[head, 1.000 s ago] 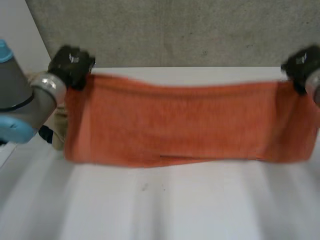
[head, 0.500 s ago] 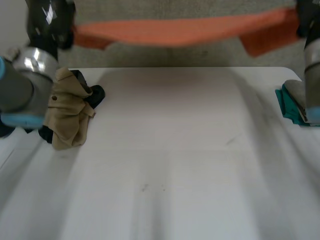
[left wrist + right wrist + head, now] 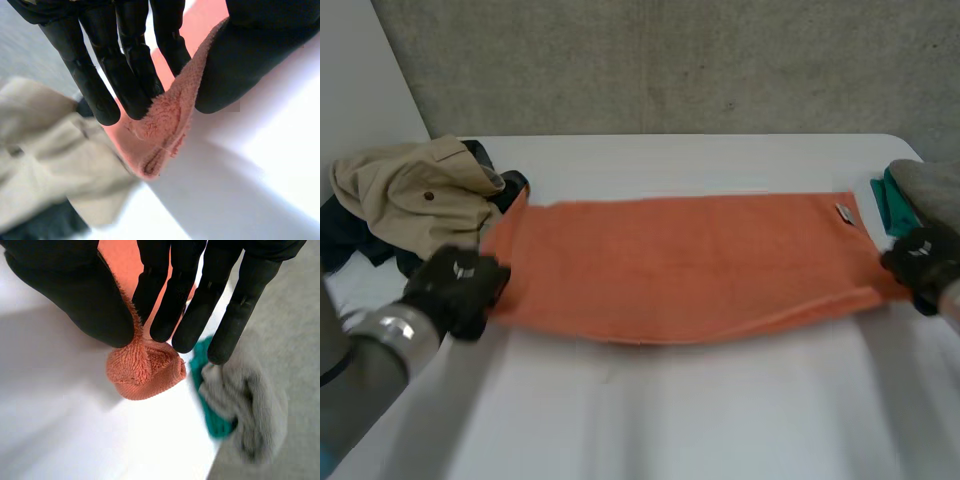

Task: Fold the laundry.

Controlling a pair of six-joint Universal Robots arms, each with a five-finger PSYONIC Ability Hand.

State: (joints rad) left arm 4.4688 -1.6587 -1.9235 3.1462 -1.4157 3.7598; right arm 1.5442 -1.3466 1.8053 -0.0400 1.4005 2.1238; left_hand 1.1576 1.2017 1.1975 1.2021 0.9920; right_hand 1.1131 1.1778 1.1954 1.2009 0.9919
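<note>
Pinching the orange towel (image 3: 680,265) at its near left corner, the left hand (image 3: 455,290) sits lower left of the frame; the right hand (image 3: 923,262) pinches the near right corner. The towel is stretched across the middle of the desk (image 3: 700,410), its near edge still held above it.

Left hand (image 3: 455,290): black all over, small white marking (image 3: 461,267) on its back. Behind hand, at wrist: bright silver metal ring (image 3: 388,330), then smooth grey arm (image 3: 360,385), rounded like tube.

Left wrist view: fingers (image 3: 95,85) long, slim, black, faint sheen, built in segments, tips rounded. Thumb (image 3: 250,55) far thicker, matte black, blunt end.

Right hand (image 3: 923,262): same black, same small white marking on back.

Right wrist view: fingers (image 3: 192,300) slim, segmented, round-tipped, slight gloss. Thumb (image 3: 65,285) broad, matte, smooth.
</note>
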